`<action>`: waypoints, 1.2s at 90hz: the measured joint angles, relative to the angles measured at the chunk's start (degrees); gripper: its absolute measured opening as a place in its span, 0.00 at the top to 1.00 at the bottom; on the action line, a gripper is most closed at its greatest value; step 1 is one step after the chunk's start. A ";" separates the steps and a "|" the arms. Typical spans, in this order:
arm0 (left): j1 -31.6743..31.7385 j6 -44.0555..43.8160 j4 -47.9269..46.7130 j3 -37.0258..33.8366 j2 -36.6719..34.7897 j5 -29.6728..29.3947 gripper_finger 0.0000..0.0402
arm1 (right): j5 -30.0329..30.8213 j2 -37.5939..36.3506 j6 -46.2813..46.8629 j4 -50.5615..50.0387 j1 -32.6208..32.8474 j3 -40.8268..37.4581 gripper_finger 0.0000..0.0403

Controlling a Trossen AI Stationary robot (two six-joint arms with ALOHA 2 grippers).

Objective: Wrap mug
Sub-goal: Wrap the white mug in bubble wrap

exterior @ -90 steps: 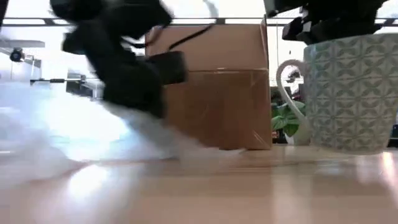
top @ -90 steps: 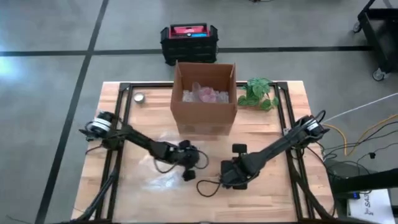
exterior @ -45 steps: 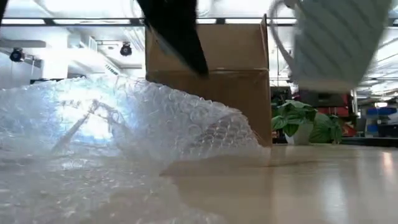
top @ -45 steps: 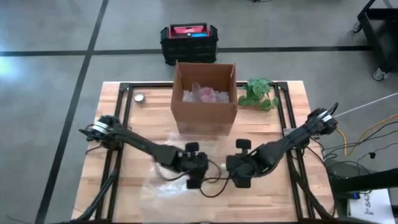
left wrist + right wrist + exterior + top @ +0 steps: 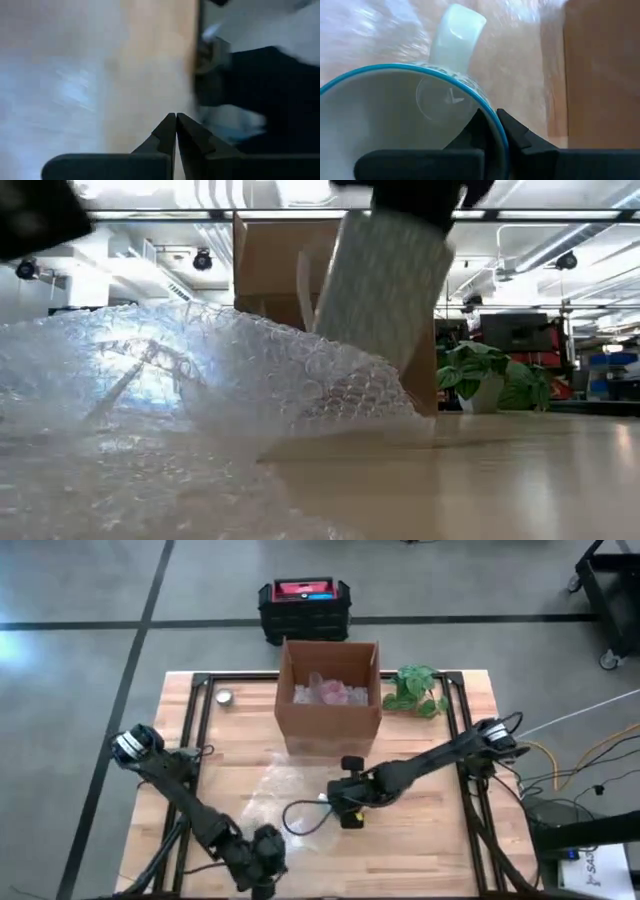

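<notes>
A clear sheet of bubble wrap [image 5: 272, 788] lies crumpled on the wooden table, in front of the cardboard box; the low view shows it bulging up [image 5: 200, 400]. A white mug with a green-grey pattern [image 5: 385, 290] and a blue rim [image 5: 380, 115] hangs tilted above the wrap's right part. My right gripper [image 5: 342, 804] is shut on it. Near the table's front edge at the left, my left gripper [image 5: 264, 858] stands shut [image 5: 176, 118] with nothing in it. My right gripper pinches the mug's blue rim [image 5: 489, 114], a little to one side of the handle [image 5: 457, 35], with one finger inside the mug and one outside. The mug is lifted clear of table and wrap and hangs tilted.
An open cardboard box [image 5: 328, 690] with wrapped things inside stands at the middle back. A small green plant [image 5: 418, 690] is to its right, and a small round object [image 5: 224, 696] sits at the far left. A black and red case [image 5: 303, 605] stands on the floor beyond the table.
My right gripper has lifted the mug off the table and carried it toward the table's left edge, over the bubble wrap, tipping it. My left gripper has drawn back from the wrap toward the table's near edge and leftward. The wrap has settled into a crumpled heap.
</notes>
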 joint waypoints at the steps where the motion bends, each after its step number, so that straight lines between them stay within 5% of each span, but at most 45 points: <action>1: -0.15 -0.46 1.12 -0.42 0.33 0.03 1.00 | 0.00 0.17 0.01 0.05 -0.10 0.00 1.00; 38: -1.34 -9.94 -3.74 -1.66 8.47 7.87 1.00 | -0.30 0.59 2.92 -6.67 -0.26 -0.32 1.00; 80: -3.58 -11.98 -10.98 -1.92 1.50 14.05 1.00 | -3.84 -0.17 4.47 -16.89 2.12 -0.55 1.00; 108: -3.13 -12.15 -9.29 -1.94 1.18 13.56 1.00 | -1.27 -0.37 -1.04 5.87 -0.02 1.66 1.00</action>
